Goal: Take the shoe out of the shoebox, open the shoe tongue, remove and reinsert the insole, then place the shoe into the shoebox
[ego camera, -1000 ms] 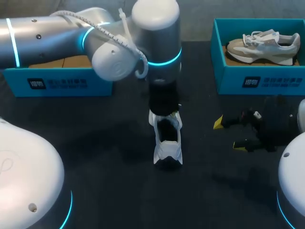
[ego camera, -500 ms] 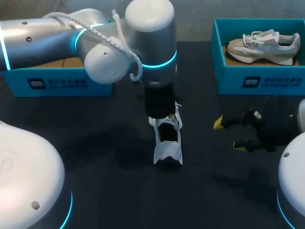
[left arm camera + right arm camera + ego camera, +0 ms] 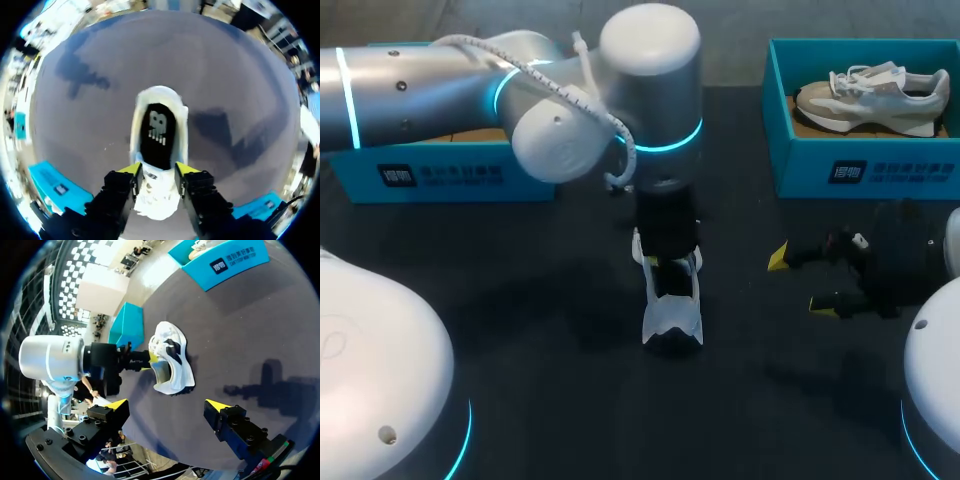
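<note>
Hovering over the white sneaker (image 3: 671,305), lying near-to-far in the middle of the table (image 3: 550,300).
Straddling its tongue top with the left gripper (image 3: 157,172); not managing to tell grasping from merely flanking. Holding the right gripper (image 3: 798,282) spread wide, empty, well to the right.

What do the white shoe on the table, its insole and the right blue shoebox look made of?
White shoe: smooth matte panels, probably synthetic or leather; too small to tell which. Insole: dark, matte, likely foam or fabric, with a pale print. Blue shoebox: seemingly cardboard, with thin flat walls and a bare brown inside.
</note>
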### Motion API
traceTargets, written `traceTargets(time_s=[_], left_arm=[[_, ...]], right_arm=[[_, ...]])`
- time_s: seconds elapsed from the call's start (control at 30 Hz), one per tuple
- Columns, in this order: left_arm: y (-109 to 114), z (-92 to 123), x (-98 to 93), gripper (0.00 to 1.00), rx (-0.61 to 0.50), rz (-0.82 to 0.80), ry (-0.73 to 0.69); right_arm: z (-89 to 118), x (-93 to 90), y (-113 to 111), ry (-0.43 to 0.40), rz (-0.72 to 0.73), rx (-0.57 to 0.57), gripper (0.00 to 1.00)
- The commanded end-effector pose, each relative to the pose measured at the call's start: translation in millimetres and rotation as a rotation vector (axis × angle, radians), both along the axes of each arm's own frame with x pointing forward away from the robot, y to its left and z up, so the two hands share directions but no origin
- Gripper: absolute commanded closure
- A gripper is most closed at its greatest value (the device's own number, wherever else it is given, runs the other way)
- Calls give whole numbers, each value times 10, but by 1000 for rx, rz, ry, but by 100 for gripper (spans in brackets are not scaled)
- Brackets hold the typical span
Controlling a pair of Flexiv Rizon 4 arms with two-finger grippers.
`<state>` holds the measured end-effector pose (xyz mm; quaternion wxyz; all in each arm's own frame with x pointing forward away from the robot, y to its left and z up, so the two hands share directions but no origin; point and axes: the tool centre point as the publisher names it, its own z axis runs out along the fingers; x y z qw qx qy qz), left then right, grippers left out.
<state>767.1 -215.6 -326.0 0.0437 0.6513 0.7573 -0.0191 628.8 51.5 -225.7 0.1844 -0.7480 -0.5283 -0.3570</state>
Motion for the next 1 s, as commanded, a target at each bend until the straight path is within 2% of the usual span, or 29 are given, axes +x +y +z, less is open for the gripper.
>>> traceTargets(time_s=[0.03,0.07,0.1,0.17,0.23,0.27,0.4,1.0], left_arm=[[-1,139,-100,36,-21,157,-41],[7,165,-121,35,-9,224,-54],[3,189,-150,39,-12,276,-82],[22,217,-173,35,-21,376,-83],[73,258,-175,3,-50,499,-86],[86,274,-174,0,-52,517,-97],[150,388,-157,0,-77,613,-82],[150,388,-157,0,-77,613,-82]], right_arm=[[16,-36,-4,-2,-2,-2,0],[16,-36,-4,-2,-2,-2,0],[16,-36,-4,-2,-2,-2,0],[16,-36,-4,-2,-2,-2,0],[16,-36,-4,-2,-2,-2,0],[16,-36,-4,-2,-2,-2,0],[16,-36,-4,-2,-2,-2,0],[16,-36,-4,-2,-2,-2,0]])
